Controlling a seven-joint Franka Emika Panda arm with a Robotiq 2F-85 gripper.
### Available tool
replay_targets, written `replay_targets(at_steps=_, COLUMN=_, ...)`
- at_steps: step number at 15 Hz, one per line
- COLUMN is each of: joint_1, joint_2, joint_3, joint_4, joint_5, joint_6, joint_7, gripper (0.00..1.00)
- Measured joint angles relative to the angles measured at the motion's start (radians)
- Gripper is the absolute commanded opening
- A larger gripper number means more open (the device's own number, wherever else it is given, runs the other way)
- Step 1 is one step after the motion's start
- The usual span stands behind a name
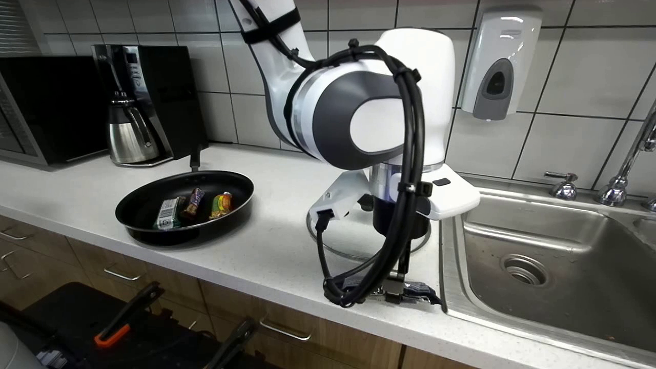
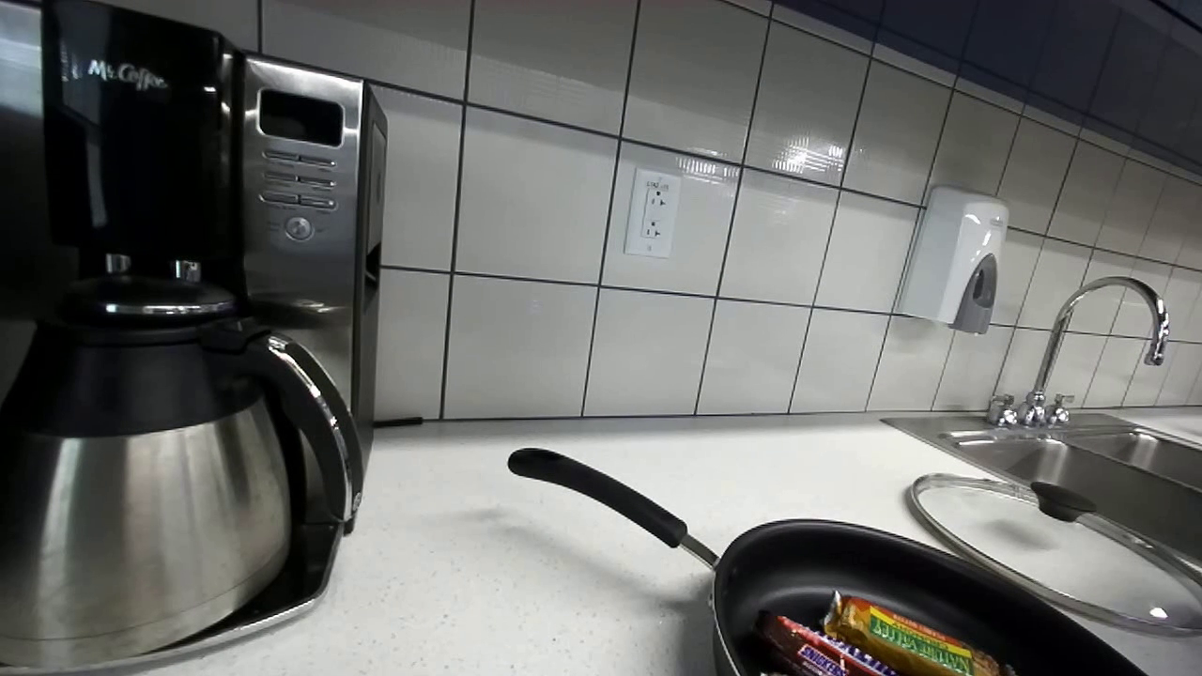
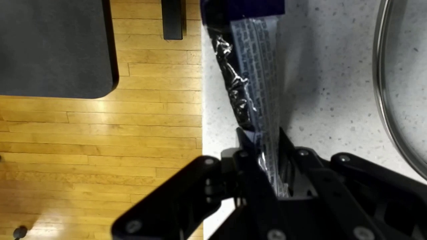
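In the wrist view a long wrapped bar (image 3: 257, 76), shiny black with a printed grey-blue panel and a purple end, runs up from between my fingers. My gripper (image 3: 260, 133) is closing on its middle, with a finger against each side. An exterior view shows that same wrapped bar (image 1: 420, 291) low over or on the counter by the front edge, the gripper (image 1: 394, 290) pointing down at it and partly covered by cables. Off to one side, a black pan (image 1: 179, 237) holds several wrapped bars, among them a yellow-and-green bar (image 1: 221, 205). The arm is absent from the remaining exterior view.
Just behind the gripper lies a glass lid (image 1: 348, 238) with a black knob (image 2: 1061, 500). A steel sink (image 1: 558, 307) borders the counter beside the long bar. The counter (image 3: 217, 100) drops off to a wooden floor (image 3: 150, 110). A coffee maker (image 1: 169, 92) stands beyond the pan.
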Motion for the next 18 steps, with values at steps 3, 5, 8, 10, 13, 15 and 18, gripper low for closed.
replay_targets(at_steps=3, joint_1=0.017, joint_2=-0.048, joint_3=-0.031, joint_4=-0.005, joint_5=-0.04, joint_6=-0.003, joint_7=-0.001, gripper=0.05)
replay_targets(at_steps=5, joint_1=0.021, joint_2=-0.088, joint_3=-0.04, joint_4=-0.01, joint_5=-0.079, joint_6=-0.005, joint_7=-0.001, gripper=0.05)
replay_targets(at_steps=8, joint_1=0.021, joint_2=-0.147, joint_3=-0.034, joint_4=-0.02, joint_5=-0.1, joint_6=-0.017, joint_7=-0.013, gripper=0.05)
replay_targets(at_steps=10, joint_1=0.021, joint_2=-0.176, joint_3=-0.021, joint_4=-0.026, joint_5=-0.097, joint_6=-0.03, joint_7=-0.034, gripper=0.05)
replay_targets(at_steps=13, joint_1=0.022, joint_2=-0.206, joint_3=0.015, joint_4=-0.031, joint_5=-0.078, joint_6=-0.058, joint_7=-0.086, gripper=0.05)
replay_targets(at_steps=15, joint_1=0.023, joint_2=-0.221, joint_3=0.047, joint_4=-0.031, joint_5=-0.063, joint_6=-0.073, joint_7=-0.131, gripper=0.05)
replay_targets(at_steps=18, joint_1=0.04, joint_2=-0.241, joint_3=0.096, joint_4=-0.031, joint_5=-0.063, joint_6=-0.093, joint_7=-0.209, gripper=0.04)
